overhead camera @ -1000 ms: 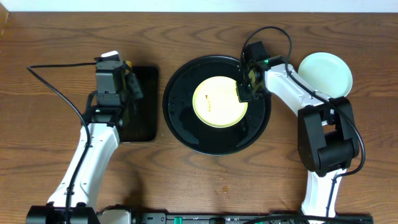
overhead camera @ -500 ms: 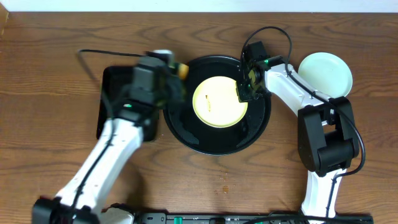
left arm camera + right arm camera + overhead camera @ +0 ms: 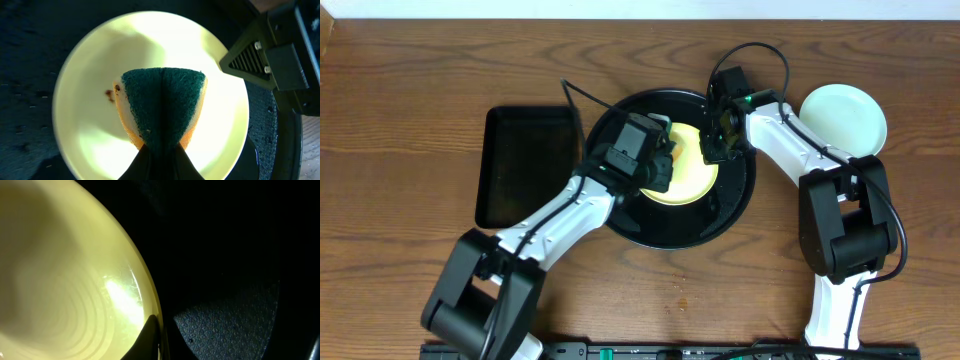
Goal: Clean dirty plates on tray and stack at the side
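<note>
A pale yellow plate (image 3: 692,172) lies in the middle of the round black tray (image 3: 620,215). My left gripper (image 3: 663,166) hangs over the plate's left half, shut on a sponge (image 3: 162,102) with a green scouring face and an orange body. The sponge covers the plate's (image 3: 82,115) centre, and small brown smears (image 3: 109,93) show just left of it. My right gripper (image 3: 712,150) is shut on the plate's right rim; in the right wrist view its fingers (image 3: 152,340) pinch the yellow edge (image 3: 65,270). A mint-green plate (image 3: 843,118) sits on the table to the right.
A rectangular black tray (image 3: 525,165) lies on the table left of the round one. The round tray's surface (image 3: 225,325) looks wet and speckled. The right arm's base (image 3: 845,225) stands at the bottom edge of the overhead view.
My left arm has swung right from the rectangular tray to above the yellow plate, carrying the sponge. The right gripper has stayed on the plate's rim.
</note>
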Motion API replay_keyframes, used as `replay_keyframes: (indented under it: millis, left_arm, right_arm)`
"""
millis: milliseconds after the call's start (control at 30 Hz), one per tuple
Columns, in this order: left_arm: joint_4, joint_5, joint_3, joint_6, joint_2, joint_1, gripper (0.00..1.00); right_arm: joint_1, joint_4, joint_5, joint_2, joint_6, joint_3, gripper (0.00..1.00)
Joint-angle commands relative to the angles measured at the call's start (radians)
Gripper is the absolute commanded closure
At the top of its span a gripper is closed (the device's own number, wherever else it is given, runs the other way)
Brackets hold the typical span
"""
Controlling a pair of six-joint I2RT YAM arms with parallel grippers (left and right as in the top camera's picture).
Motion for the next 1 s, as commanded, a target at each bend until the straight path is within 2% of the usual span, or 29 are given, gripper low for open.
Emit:
replay_keyframes:
  millis: [0,367,800,967]
  left_arm:
    - [0.024,0.005,0.02,0.0,0.04,-0.018,0.93]
    - [0.039,0.001,0.02,0.09,0.093,-0.018,0.92]
    - [0.065,0.001,0.018,0.106,0.129,-0.018,0.92]
    - [0.064,-0.055,0.018,0.125,0.161,-0.018,0.92]
  right_arm:
    - [0.01,-0.001,0.002,-0.016,0.007,-0.007,0.99]
    - [0.01,-0.001,0.002,-0.016,0.007,-0.007,0.99]
    - [0.01,-0.002,0.002,-0.016,0.007,-0.007,0.99]
    - [0.01,-0.002,0.002,-0.016,0.007,-0.007,0.99]
